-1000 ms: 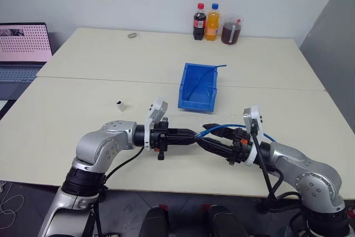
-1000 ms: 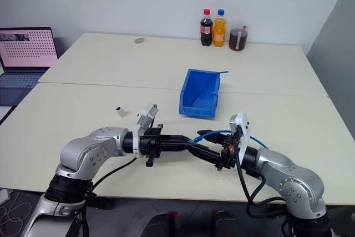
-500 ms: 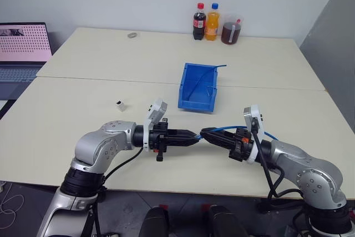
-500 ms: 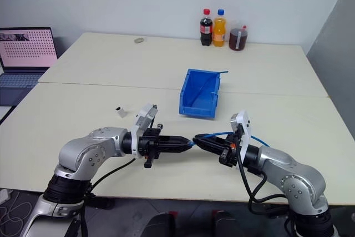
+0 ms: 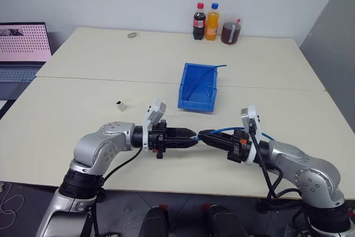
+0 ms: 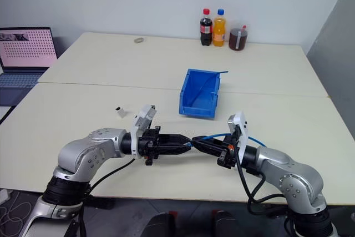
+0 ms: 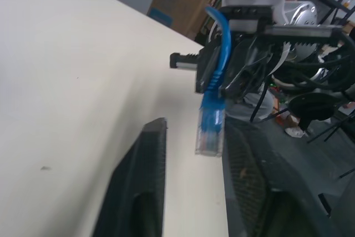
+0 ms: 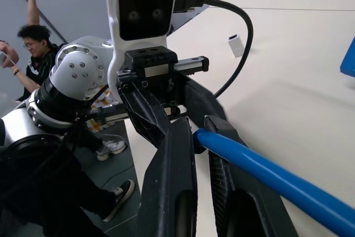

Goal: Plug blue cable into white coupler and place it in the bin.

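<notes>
1. Pale tabletops run back to a grey wall, where three drink bottles stand; a laptop sits off to the robot's left.
2. Held above the near table, the blue cable is pinched just behind its clear plug by the closed right gripper, so the plug pokes out free, presumably for a regrasp or mating.
3. Facing it tip to tip, the left gripper has its fingers parted, the plug hanging between them without a firm hold; this looks like a handover.
4. On the table, well apart from both grippers, the white coupler lies untouched, so plugging is not yet done.
5. Beyond the grippers stands the bin, lower lip toward the robot, ready for the joined pair; another blue cord juts over its far rim.
</notes>
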You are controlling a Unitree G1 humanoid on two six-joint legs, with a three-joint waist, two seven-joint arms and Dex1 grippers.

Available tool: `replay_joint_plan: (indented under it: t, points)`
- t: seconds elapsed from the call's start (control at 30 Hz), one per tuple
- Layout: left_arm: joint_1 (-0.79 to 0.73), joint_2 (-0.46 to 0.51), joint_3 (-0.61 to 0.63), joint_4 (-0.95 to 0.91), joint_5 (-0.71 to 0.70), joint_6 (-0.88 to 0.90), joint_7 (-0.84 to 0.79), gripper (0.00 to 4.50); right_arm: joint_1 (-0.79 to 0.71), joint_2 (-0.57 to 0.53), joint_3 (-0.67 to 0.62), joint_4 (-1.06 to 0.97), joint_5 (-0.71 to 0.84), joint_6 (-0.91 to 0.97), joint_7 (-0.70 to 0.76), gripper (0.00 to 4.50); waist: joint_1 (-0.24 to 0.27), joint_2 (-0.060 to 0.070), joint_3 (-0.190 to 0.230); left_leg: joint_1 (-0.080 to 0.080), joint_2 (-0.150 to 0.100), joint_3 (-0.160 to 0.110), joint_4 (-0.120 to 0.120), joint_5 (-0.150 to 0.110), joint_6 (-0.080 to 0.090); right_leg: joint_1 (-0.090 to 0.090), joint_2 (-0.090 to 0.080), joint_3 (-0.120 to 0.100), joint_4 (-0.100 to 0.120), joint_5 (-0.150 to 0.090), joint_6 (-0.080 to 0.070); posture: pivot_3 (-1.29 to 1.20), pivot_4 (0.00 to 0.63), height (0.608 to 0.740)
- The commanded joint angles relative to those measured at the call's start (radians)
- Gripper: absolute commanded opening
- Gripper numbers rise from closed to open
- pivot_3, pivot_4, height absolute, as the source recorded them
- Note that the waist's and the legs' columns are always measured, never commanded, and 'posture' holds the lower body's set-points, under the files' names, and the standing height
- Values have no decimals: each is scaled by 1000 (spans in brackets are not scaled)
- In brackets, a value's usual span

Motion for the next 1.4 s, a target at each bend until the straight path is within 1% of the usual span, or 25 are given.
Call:
replay_joint_plan:
  t: [0.03,0.1,0.17,0.23,0.27,0.33,0.37,0.43,0.53,0.63,0.77,0.83,0.9,0.97,1.07,1.2,1.4]
  points:
    - [39,30,53,-28,50,-63,52,2533,-17,-11,-6,-14,20,-26,36,36,0,0,0,0,0,0,0,0,0,0,0,0,0,0,0,0,150,740]
    - [65,35,71,-35,72,-90,86,2922,-17,-18,-8,-7,13,-32,41,36,0,0,0,0,0,0,0,0,0,0,0,0,-1,0,0,0,150,740]
    - [90,29,95,-46,87,-108,131,3421,-17,-27,-10,0,4,-38,47,35,1,0,0,0,0,0,0,0,0,0,0,0,-1,0,0,0,150,740]
    - [111,19,118,-56,90,-115,172,3783,-16,-34,-10,5,-4,-43,54,35,3,0,0,-1,0,0,0,0,0,0,-1,-1,-1,0,0,0,150,740]
    - [139,13,132,-74,108,-131,210,3982,-16,-40,-10,11,-10,-48,58,35,3,0,0,-1,0,0,0,0,0,0,-1,0,-2,0,0,0,150,740]
    - [216,-26,167,-124,161,-169,339,4375,-21,-52,-9,29,-27,-61,68,34,2,0,0,-1,0,0,0,0,0,0,-2,0,-3,0,0,0,150,740]
    - [245,-46,177,-146,191,-188,397,4500,-23,-57,-8,35,-33,-66,73,33,1,0,0,-1,0,-1,-1,0,0,0,-2,1,-3,0,0,0,150,740]
    - [290,-104,193,-181,254,-207,534,4500,-26,-64,-4,46,-43,-75,81,28,4,0,0,-1,0,-1,-1,0,0,0,-3,1,-4,1,0,0,150,740]
    - [354,-219,201,-225,355,-216,759,4500,-35,-67,6,65,-59,-86,93,27,11,0,0,-2,-1,-2,-1,0,0,1,-3,0,-6,1,1,0,150,740]
    - [393,-329,204,-246,434,-212,937,4500,-43,-68,12,77,-67,-93,100,27,12,0,0,-2,-1,-2,0,0,0,1,-3,0,-6,2,2,0,150,740]
    - [348,-486,254,-208,503,-211,1165,4500,-59,-71,16,91,-77,-95,116,26,13,-1,0,-2,-1,-1,0,0,0,2,-3,0,-8,3,4,0,150,740]
    - [314,-528,269,-178,534,-231,1236,4500,-67,-73,17,98,-83,-95,123,26,14,-1,0,-2,-2,0,0,0,0,3,-3,0,-9,4,5,0,150,740]
    - [279,-555,280,-146,565,-249,1292,4500,-76,-74,16,104,-84,-93,128,26,14,-1,0,-2,-2,0,0,0,0,3,-2,0,-9,4,5,0,150,740]
    - [214,-580,299,-77,585,-272,1352,4500,-85,-76,13,111,-86,-92,133,26,15,-1,0,-2,-2,0,0,0,0,3,-2,0,-10,6,2,0,150,740]
    - [131,-601,319,14,621,-272,1434,4500,-91,-79,12,114,-87,-90,135,26,15,-1,0,-2,-3,0,0,0,0,4,-2,0,-10,7,2,0,150,740]
    - [55,-608,333,96,627,-276,1465,4500,-95,-83,8,114,-86,-88,135,26,15,-1,0,-2,-3,1,0,0,0,4,-2,1,-11,7,2,0,150,740]
    - [-21,-611,347,189,638,-298,1506,4500,-95,-87,3,113,-83,-87,133,26,15,-1,0,-3,-3,1,0,0,0,3,-2,0,-11,7,2,0,150,740]
